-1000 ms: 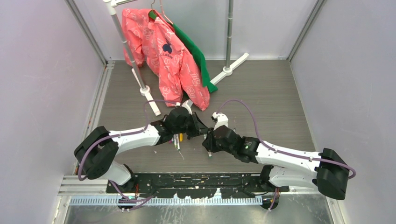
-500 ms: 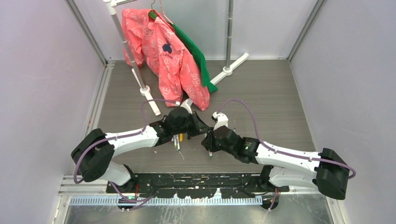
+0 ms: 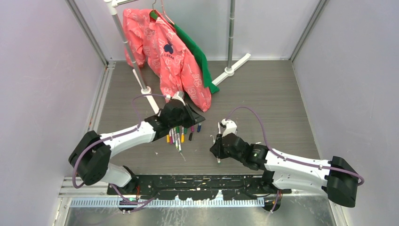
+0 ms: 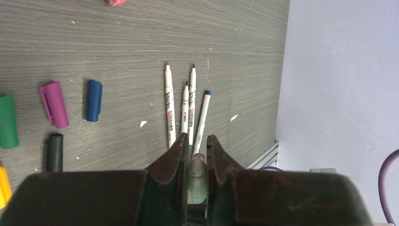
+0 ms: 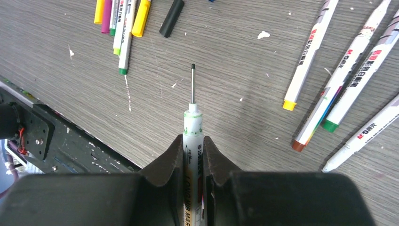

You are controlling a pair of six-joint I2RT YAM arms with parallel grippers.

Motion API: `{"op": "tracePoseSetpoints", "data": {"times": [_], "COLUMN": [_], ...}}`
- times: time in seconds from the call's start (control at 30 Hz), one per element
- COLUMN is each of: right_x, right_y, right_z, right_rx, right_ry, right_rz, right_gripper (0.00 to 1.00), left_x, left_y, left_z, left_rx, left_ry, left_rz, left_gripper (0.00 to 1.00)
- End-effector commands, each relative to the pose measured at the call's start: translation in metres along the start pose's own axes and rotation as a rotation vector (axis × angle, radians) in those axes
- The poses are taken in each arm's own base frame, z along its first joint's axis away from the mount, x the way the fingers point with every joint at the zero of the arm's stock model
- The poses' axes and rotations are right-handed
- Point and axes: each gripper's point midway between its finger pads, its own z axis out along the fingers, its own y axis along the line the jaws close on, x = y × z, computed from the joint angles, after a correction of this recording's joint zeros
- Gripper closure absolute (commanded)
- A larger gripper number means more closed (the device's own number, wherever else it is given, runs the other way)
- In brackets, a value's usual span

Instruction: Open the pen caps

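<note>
Pale-green, see-through cap (image 4: pixel 197 176) sits pinched in the left claw (image 4: pixel 194 147). Beside it on the grey table (image 4: pixel 141 37) lie loose short stubby tubes: purple cap (image 4: pixel 54 103), blue cap (image 4: pixel 94 100), green cap (image 4: pixel 7 121), black cap (image 4: pixel 54 151). The right claw (image 5: pixel 193 146) pinches a bare-tipped white pen (image 5: pixel 192 125).

The right gripper (image 5: pixel 192 141) pinches 1 uncapped white pen (image 5: pixel 192 123), tip exposed.

I'm watching two arms, the left arm (image 3: pixel 134 134) and the right arm (image 3: pixel 296 165), both wearing white shells between bulky black joint housings. A purple cable (image 3: pixel 244 108) is looping along each. Dark wedge-shaped fingers (image 4: pixel 165 165) are showing scuffed edges, and a black perforated base plate (image 3: pixel 197 181) is carrying both.
</note>
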Motion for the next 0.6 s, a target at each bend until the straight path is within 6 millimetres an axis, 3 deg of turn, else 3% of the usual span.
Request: {"op": "tracePoseSetpoints", "data": {"times": [0.0, 0.3, 0.4, 0.57], "right_x": [-0.022, -0.063, -0.064, -0.061], "right_y": [0.006, -0.043, -0.058, -0.081], "right_z": [-0.004, -0.023, -0.021, -0.008], "right_rx": [0.011, 0.346, 0.443, 0.530], "right_ry": [-0.075, -0.224, -0.206, -0.169], "right_rz": [0.016, -0.001, -0.007, 0.037], "right_gripper": [0.99, 0.99, 0.98, 0.95], "left_x": [-0.015, 0.009, 0.016, 0.022], "left_y": [-0.013, 0.024, 0.042, 0.067], "left_z": [-0.005, 0.015, 0.019, 0.019], "left_rx": [0.020, -0.089, -0.149, -0.236], "left_ry": [-0.037, 0.069, 0.090, 0.102], "left_rz": [0.044, 0.095, 0.105, 0.124], "left_gripper": [1.00, 1.00, 0.98, 0.86]}}
